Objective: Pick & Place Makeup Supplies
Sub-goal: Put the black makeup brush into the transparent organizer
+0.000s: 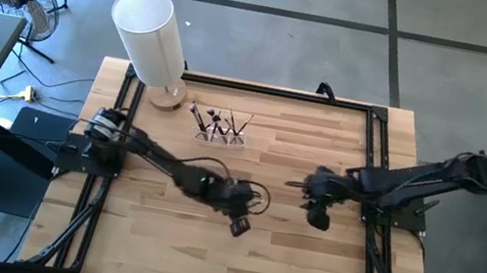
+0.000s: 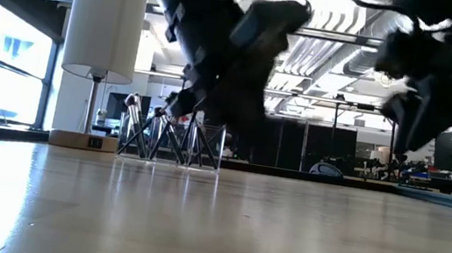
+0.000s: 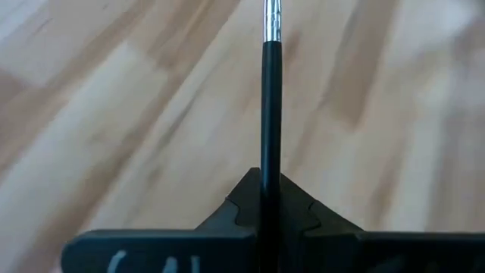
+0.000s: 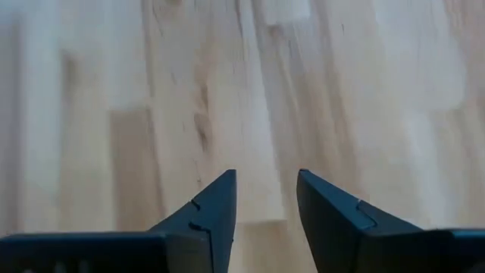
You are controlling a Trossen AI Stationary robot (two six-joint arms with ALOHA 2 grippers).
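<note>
Black brush [image 3: 270, 114] clamped in left tool [image 3: 270, 208]; right tool [image 4: 265, 205] spread, empty.

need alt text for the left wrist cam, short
The left gripper has its jaws shut on a thin black makeup brush handle, which runs straight away from the camera to a silver ferrule at the frame edge. Behind it is only the pale wooden tabletop; the bristles are out of frame.
</note>
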